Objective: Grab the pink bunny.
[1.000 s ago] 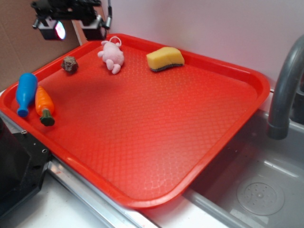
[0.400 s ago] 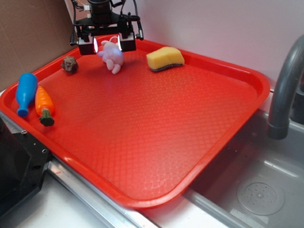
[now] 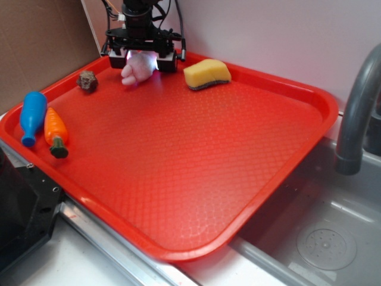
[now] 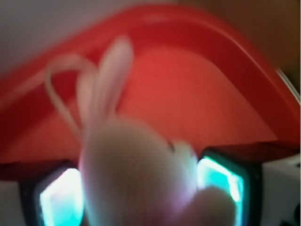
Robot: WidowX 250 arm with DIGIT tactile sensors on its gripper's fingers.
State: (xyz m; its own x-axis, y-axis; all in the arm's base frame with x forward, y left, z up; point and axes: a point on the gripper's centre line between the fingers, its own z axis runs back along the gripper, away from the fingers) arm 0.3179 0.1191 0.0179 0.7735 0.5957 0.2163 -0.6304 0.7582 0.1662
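**Inspector:** The black robot gripper (image 3: 141,58) is hanging low at the far left corner of the large red textured plastic tray (image 3: 196,161), close against that corner's raised rim. The small pale-pink fuzzy plush bunny (image 3: 138,67) is sitting between its two fingers (image 3: 117,58).

**Clerk:** Clamped on it?

**Inspector:** I cannot tell. In the wrist view the bunny (image 4: 136,174) is filling the gap between the two lit pads (image 4: 63,202), with its ears and thin white loop string (image 4: 61,89) pointing toward the tray's curved far rim (image 4: 197,19), but the blur is hiding whether the pads are touching the plush.

**Clerk:** Open room?

**Inspector:** The tray's middle, its near side and its right side are lying bare. Objects are keeping to the left and far edges.

**Clerk:** Count?

**Inspector:** One bunny. One yellow sponge with a dark base (image 3: 206,74), just right of the gripper. One small brown lumpy object (image 3: 87,81), just left of it. One blue plastic bottle-shaped toy (image 3: 32,116) and one orange toy carrot with a green top (image 3: 55,131), lying side by side at the left rim. One grey curved faucet (image 3: 357,113) is standing past the right rim, over one grey sink basin (image 3: 321,238).
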